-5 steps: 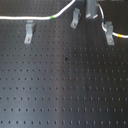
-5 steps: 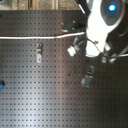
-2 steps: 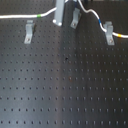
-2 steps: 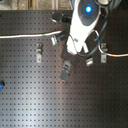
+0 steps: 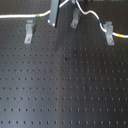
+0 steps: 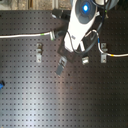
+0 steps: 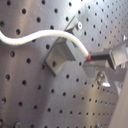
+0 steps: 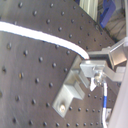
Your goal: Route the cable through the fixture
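The cable point(image 5: 20, 16) is a thin white cord with a green band, running in from the first exterior view's left. It rises to my gripper point(image 5: 53, 20), which is shut on it. From there the cable curves down past the middle fixture point(image 5: 75, 20) to the right fixture point(image 5: 109, 34), showing blue and yellow bands. A left fixture point(image 5: 30, 33) stands just in front of the cable. In the second exterior view the cable point(image 6: 25, 36) continues beyond my gripper point(image 6: 59, 35). In the first wrist view the cable point(image 7: 35, 36) arches over a fixture point(image 7: 61, 53) into the fingertips.
The black perforated board point(image 5: 65, 85) fills both exterior views. The white arm body point(image 6: 80, 22) hangs over the fixtures in the second exterior view. A small blue object point(image 6: 1, 85) lies at the second exterior view's left edge.
My gripper has moved toward the left in both exterior views, carrying the cable with it. The fixtures have not moved.
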